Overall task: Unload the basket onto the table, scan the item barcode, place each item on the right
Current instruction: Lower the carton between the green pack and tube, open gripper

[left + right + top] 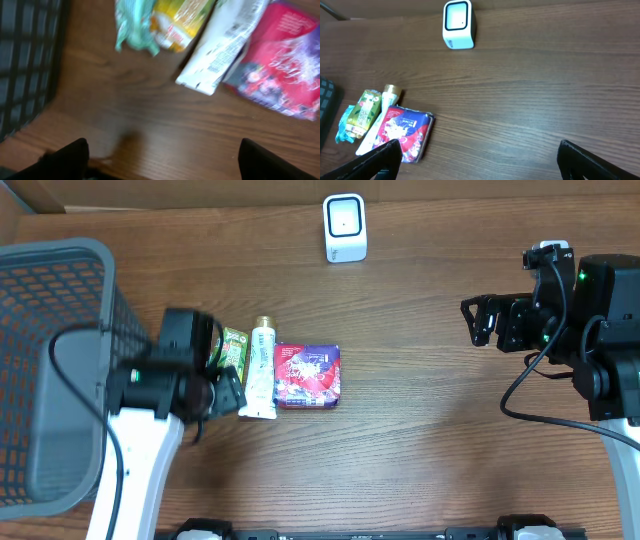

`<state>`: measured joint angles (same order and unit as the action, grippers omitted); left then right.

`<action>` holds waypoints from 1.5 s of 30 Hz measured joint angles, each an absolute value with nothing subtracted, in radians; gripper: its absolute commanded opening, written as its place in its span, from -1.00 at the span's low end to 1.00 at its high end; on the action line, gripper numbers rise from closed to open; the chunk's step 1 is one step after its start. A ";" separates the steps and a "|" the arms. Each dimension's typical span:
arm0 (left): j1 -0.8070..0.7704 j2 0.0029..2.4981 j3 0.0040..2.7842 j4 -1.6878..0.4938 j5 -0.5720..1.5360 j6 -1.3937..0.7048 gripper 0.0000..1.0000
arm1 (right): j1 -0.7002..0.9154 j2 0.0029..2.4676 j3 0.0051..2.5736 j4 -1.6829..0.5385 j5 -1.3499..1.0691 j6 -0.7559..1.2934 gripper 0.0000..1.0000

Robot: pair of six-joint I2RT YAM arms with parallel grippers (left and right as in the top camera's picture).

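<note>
Four items lie side by side left of the table's middle: a teal packet, a green and yellow snack packet [233, 345], a white tube [262, 370] with a gold cap, and a red and purple packet [308, 375]. The white barcode scanner [345, 227] stands at the far edge. My left gripper [228, 385] hovers at the near left of the items, open, with only bare wood between its fingers [65, 160]. In the blurred left wrist view, the tube [220, 50] and red packet [280, 65] lie ahead. My right gripper [478, 322] stays far right, open and empty.
A large grey mesh basket [60, 370] fills the left side, close to the left arm. From the right wrist, the scanner [458, 24] is far ahead and the items [402, 132] lie at the lower left.
</note>
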<state>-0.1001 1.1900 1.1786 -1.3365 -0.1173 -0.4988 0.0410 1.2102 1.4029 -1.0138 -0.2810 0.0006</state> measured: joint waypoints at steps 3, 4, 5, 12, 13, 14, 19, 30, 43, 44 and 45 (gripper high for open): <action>-0.051 1.087 1.097 -1.340 -0.127 -0.531 1.00 | 0.041 1.210 1.403 -1.013 -0.281 0.001 1.00; -0.027 1.058 1.078 -1.341 -0.134 -0.533 0.99 | 0.041 1.210 1.403 -1.014 -0.281 0.001 1.00; 0.003 1.029 1.059 -1.340 -0.144 -0.534 0.99 | 0.041 1.210 1.403 -1.014 -0.281 0.001 1.00; 0.170 0.997 1.025 -1.250 -0.207 -0.435 0.99 | 0.041 1.210 1.403 -1.014 -0.281 0.001 1.00; 0.183 1.003 1.023 -1.232 -0.219 -0.414 0.99 | 0.041 1.210 1.403 -1.014 -0.281 0.000 1.00; 0.193 1.008 1.021 -1.216 -0.231 -0.397 0.99 | 0.041 1.210 1.403 -1.014 -0.281 0.001 1.00; 0.240 1.055 1.020 -1.136 -0.299 -0.305 0.99 | 0.041 1.210 1.403 -1.013 -0.281 0.001 1.00; 0.302 1.293 1.020 -0.906 -0.361 -0.065 0.96 | 0.041 1.210 1.403 -1.013 -0.281 0.001 1.00; 0.141 1.326 1.119 -0.901 -0.070 0.100 0.99 | 0.041 1.210 1.403 -1.014 -0.281 0.001 1.00; 0.126 1.323 1.150 -0.921 -0.049 0.102 0.99 | 0.041 1.210 1.403 -1.013 -0.281 0.001 1.00; 0.117 1.322 1.183 -0.945 -0.029 0.104 1.00 | 0.041 1.210 1.403 -1.013 -0.281 0.001 1.00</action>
